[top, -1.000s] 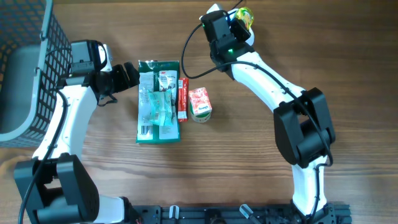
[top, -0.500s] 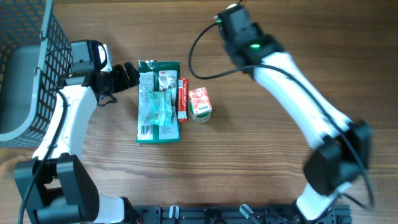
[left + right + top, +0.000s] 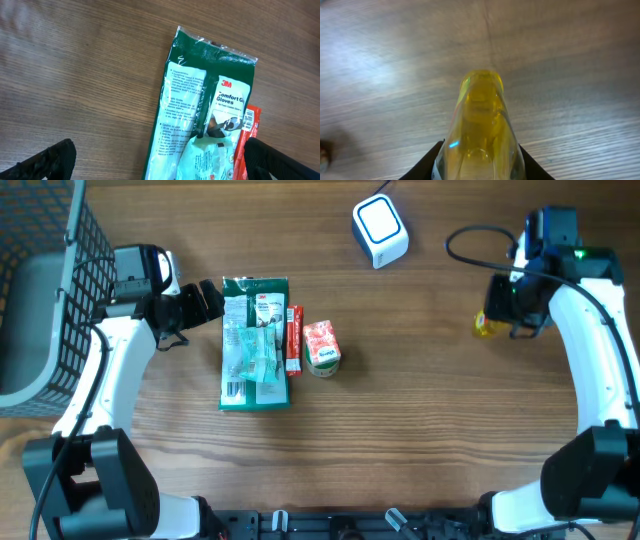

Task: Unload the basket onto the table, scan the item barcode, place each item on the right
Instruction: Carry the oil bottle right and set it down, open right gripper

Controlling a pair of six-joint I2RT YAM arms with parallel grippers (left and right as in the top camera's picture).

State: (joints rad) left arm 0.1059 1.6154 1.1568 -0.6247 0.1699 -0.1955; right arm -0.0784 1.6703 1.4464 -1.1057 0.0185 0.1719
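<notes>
**Overhead.** A dark mesh basket [image 3: 85, 240] stands at the far left of the wooden table [image 3: 420, 430]. The left gripper [image 3: 208, 300] sits just beside the upper left edge of a green glove pack [image 3: 255, 345]. Its jaws are spread wide and hold nothing. A slim red packet [image 3: 294, 340] lies against the pack's right edge, and a small red-and-white carton [image 3: 322, 346] stands just beside that. A white scanner [image 3: 380, 232] rests near the top centre. At the right, well apart from the scanner, the right gripper [image 3: 497, 315] is clamped on a small yellow bottle [image 3: 484, 327]. The bottle sticks out from the gripper toward the left. Whether it touches the table cannot be told from here.

**Left wrist.** The 2 fingers [image 3: 45, 160] show as dark shapes in the bottom corners, far apart, so the left gripper [image 3: 157, 150] is open with nothing gripped. The glove pack [image 3: 200, 125] lies flat on the wood between and ahead of them, with "3M Comfort Gloves" legible. The red packet [image 3: 248, 127] peeks out along its right side.

**Right wrist.** The yellow bottle [image 3: 480, 120] fills the centre and points away from the camera over blurred wood grain. The right gripper [image 3: 480, 167] has its 2 dark fingers [image 3: 427, 167] pressed against the bottle's sides at the bottom edge.
</notes>
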